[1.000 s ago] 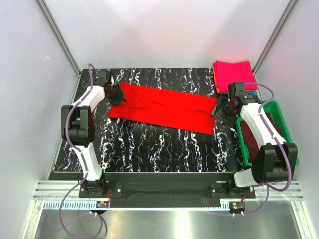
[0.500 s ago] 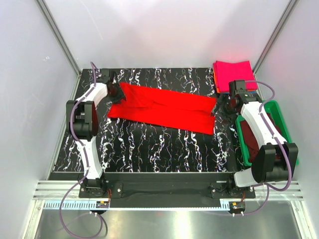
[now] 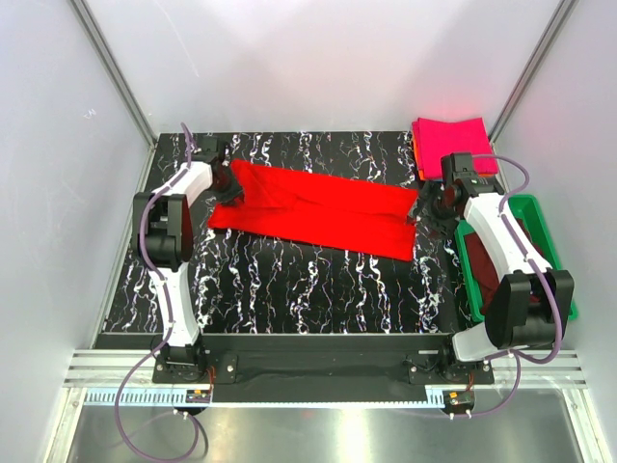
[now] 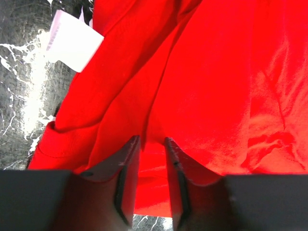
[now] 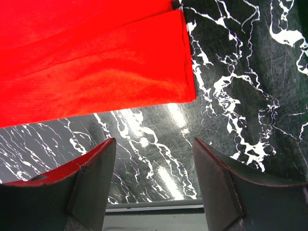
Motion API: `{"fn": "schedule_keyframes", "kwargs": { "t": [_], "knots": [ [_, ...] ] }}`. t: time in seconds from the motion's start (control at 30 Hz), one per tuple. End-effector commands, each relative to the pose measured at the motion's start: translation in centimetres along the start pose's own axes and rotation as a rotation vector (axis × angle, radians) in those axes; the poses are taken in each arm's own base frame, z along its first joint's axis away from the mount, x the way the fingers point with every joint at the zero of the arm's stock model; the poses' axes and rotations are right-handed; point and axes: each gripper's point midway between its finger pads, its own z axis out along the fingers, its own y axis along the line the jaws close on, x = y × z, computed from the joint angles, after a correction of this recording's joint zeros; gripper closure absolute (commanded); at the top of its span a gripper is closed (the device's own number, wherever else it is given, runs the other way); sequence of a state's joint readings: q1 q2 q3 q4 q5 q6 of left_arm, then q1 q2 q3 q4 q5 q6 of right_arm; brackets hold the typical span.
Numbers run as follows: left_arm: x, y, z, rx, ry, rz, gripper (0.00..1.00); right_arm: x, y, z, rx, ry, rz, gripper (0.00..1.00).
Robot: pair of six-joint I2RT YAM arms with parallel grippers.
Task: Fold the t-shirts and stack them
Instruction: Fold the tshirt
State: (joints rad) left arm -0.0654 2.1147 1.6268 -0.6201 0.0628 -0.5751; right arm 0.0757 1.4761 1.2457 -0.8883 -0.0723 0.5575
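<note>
Red t-shirt (image 3: 318, 207) lies flat on the table (image 3: 289, 280) — limp, light cloth, so you grab corners, not the middle. Left gripper (image 4: 152, 144) is closing over its left end; right gripper (image 5: 154, 144) gapes wide just off the hem.

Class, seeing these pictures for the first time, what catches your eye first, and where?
A red t-shirt stretched in a long band across the black marbled table, the left arm closing its partly open jaws over its left end while the right arm holds open jaws just off its right end. Next, a folded magenta t-shirt at the far right corner, behind a green bin.
</note>
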Motion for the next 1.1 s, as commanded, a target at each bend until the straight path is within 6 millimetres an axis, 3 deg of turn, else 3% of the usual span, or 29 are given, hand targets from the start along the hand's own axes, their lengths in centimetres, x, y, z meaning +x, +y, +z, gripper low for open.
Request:
{"fn": "schedule_keyframes", "kwargs": {
  "t": [0.0,0.27,0.5,0.8,0.93,1.0,1.07],
  "knots": [
    [-1.8,-0.7,-0.3,-0.002,-0.056,0.013,0.7,-1.5,1.3,-1.0,-0.035,-0.045,-0.002,0.27],
    [-1.7,-1.0,0.0,0.007,-0.043,0.003,0.75,-1.6,1.4,-1.1,-0.036,-0.044,-0.001,0.27],
    [-1.4,-0.9,0.3,-0.002,-0.034,-0.002,0.72,-1.8,1.6,-1.5,-0.041,-0.052,0.0,0.26],
    [-1.3,-1.0,0.7,0.005,-0.033,-0.001,0.77,-1.8,1.6,-1.8,-0.041,-0.057,0.001,0.25],
    [-1.4,-1.5,0.5,0.027,-0.042,-0.002,0.87,-1.9,1.3,-1.8,-0.024,-0.06,0.01,0.25],
    [-1.7,-1.9,0.2,0.046,-0.052,-0.001,0.98,-1.9,1.4,-1.9,-0.025,-0.06,0.012,0.25],
    [-1.8,-2.4,0.0,0.068,-0.053,0.003,1.0,-1.9,1.4,-1.8,-0.027,-0.06,0.013,0.25]
  ]
}}
